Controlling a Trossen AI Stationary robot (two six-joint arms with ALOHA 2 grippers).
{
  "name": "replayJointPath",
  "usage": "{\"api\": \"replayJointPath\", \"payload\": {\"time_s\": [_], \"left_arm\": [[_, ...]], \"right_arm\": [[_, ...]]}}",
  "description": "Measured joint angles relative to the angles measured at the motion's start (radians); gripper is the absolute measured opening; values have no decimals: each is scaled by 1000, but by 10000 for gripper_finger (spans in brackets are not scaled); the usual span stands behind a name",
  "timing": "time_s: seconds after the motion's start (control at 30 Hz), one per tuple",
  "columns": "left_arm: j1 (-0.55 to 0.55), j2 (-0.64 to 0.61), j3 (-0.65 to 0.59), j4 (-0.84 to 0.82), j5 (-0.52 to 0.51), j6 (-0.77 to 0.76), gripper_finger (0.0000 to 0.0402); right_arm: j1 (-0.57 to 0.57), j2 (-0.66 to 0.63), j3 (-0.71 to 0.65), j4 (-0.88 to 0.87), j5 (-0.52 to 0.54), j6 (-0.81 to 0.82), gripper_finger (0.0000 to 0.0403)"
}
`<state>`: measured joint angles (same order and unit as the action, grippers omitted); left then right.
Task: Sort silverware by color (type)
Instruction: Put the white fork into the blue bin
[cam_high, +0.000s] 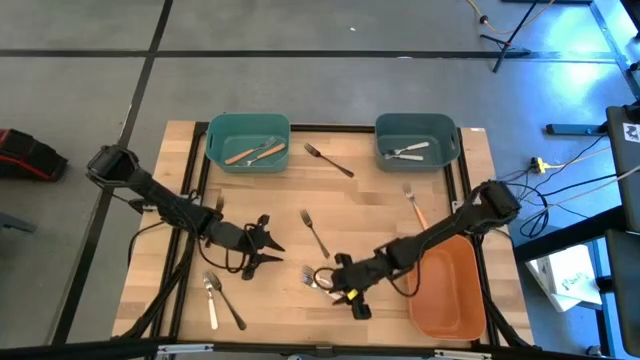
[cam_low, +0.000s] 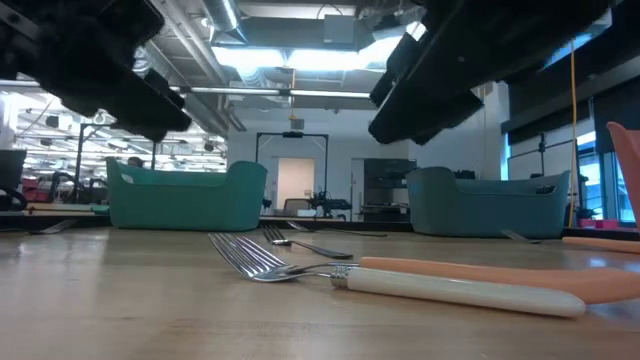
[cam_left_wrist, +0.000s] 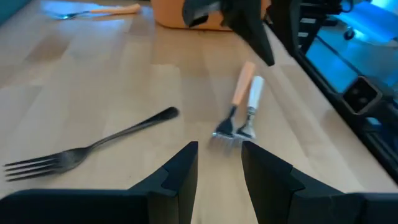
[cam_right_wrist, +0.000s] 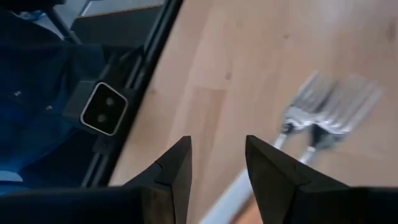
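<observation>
Hovering over a pair of forks near the table's front edge.
Right gripper (cam_high: 340, 282), jaws parted and empty, is sitting nearest the cream-handled fork (cam_left_wrist: 251, 106) and orange-handled fork (cam_left_wrist: 237, 99), lying side by side; left gripper (cam_high: 268, 248), also parted, is waiting nearby.

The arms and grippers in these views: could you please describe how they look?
Both arms are black, jointed links with thin dark cables trailing along them. The left gripper and right gripper each end in two dark, wedge-shaped fingers; something yellow shows by the right gripper overhead.

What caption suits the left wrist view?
Open left claw above two side-by-side forks.
</observation>
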<state>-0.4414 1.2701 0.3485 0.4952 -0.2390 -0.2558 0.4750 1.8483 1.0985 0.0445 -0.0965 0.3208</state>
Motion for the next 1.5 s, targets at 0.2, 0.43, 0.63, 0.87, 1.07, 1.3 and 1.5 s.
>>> {"api": "replayJointPath", "payload": {"time_s": [0.2,0.43,0.63,0.87,1.07,1.3,1.5], "left_arm": [[-98,0,0,58,-60,-17,119],[-168,0,0,86,-115,-45,119],[-168,0,0,84,-117,-82,119],[-168,0,0,82,-117,-82,119],[-168,0,0,85,-116,-82,119],[-168,0,0,91,-115,-82,119],[-168,0,0,91,-115,-82,119]], "right_arm": [[39,78,0,34,53,42,137],[42,116,0,30,108,44,137],[42,116,0,-5,182,41,137],[43,142,2,13,157,41,137],[42,155,6,-8,182,39,137],[42,156,4,-29,210,42,137],[41,149,9,-43,180,55,137]]}}
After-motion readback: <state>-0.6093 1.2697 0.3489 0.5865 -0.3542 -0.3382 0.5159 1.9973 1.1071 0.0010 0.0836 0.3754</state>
